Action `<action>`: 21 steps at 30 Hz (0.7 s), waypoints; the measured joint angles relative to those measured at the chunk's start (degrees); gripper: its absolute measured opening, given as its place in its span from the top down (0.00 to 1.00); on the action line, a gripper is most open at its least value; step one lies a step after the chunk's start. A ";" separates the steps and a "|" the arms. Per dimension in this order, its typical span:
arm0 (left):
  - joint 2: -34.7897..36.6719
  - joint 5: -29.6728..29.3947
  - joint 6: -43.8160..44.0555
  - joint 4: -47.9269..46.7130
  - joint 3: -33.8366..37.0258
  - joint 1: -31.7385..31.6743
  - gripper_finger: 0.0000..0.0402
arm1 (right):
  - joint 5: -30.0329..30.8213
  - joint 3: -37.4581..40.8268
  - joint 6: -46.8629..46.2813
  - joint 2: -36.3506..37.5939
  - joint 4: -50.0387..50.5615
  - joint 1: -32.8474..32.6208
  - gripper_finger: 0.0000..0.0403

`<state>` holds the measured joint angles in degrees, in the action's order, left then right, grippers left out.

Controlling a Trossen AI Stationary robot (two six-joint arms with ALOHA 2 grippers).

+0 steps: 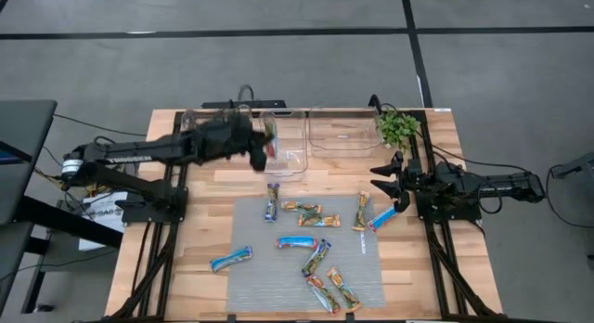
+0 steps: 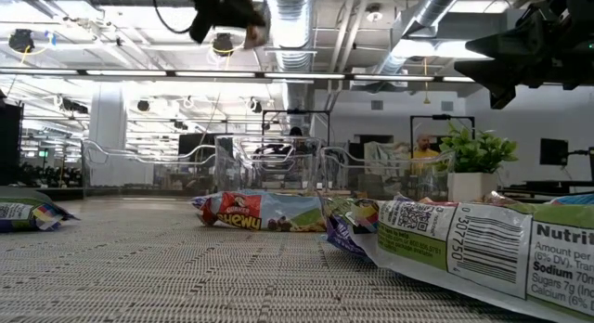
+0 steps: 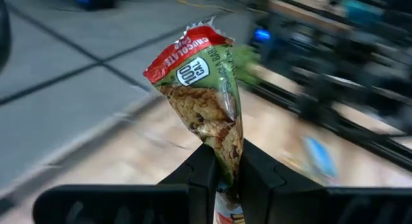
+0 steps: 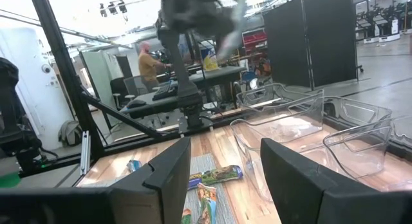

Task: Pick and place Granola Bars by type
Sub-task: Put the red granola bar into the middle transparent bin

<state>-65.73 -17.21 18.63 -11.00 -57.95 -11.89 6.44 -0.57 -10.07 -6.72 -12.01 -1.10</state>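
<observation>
Granola bars [image 1: 316, 253] lie scattered across the grey mat [image 1: 251, 286] on the wooden table [image 1: 186, 267], blue ones mixed among green and orange ones. One green bar [image 3: 206, 108] is off the table, pinched by its lower end between the fingers of the left gripper [image 3: 225, 176], which hangs over the middle clear bin [image 1: 292, 147] at the back edge, probably so it can drop the bar in with its own kind. The right clear bin [image 1: 343, 133] sits just beside it, near a small plant [image 1: 397, 126]. The right gripper [image 1: 388, 182] waits at the mat's right edge, fingers spread and holding nothing.
</observation>
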 joint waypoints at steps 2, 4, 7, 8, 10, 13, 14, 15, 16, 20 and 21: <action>0.00 -0.01 0.38 0.07 0.00 -4.56 0.90 | 0.00 -0.01 0.00 0.00 0.00 -0.01 0.55; 0.00 -0.04 1.91 0.34 0.00 -8.24 0.90 | 0.00 0.01 0.00 0.00 0.00 0.00 0.55; 0.00 0.24 3.66 0.49 0.00 -11.19 0.90 | 0.00 -0.01 0.00 0.00 0.00 0.00 0.55; 0.00 0.38 3.79 0.85 0.02 -11.52 0.90 | 0.00 0.01 0.00 0.00 0.00 0.01 0.55; 0.00 0.46 3.82 1.98 0.02 -11.64 0.90 | 0.00 0.01 0.00 0.00 0.00 -0.01 0.55; -0.07 0.44 3.88 3.00 0.02 -11.62 0.90 | 0.00 -0.01 0.00 0.00 0.00 0.00 0.55; -0.49 0.42 3.90 3.53 0.02 -11.61 0.90 | 0.00 -0.01 0.00 0.00 0.00 0.00 0.55; -1.01 0.45 3.91 3.99 0.00 -11.45 0.90 | 0.00 0.01 0.00 0.00 0.00 0.01 0.55; -1.69 0.79 3.90 3.83 0.00 -11.38 0.90 | 0.00 0.01 -0.01 0.00 0.00 0.01 0.55; -5.89 5.93 4.33 5.08 0.02 -11.13 0.90 | -0.08 0.01 -0.02 0.00 0.00 0.01 0.55; -7.34 7.40 4.44 5.90 0.02 -10.97 0.90 | -0.07 0.00 0.00 0.00 0.00 0.01 0.55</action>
<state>-73.07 -9.81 23.07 -5.09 -57.93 -22.86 6.37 -0.56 -10.07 -6.72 -12.01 -1.09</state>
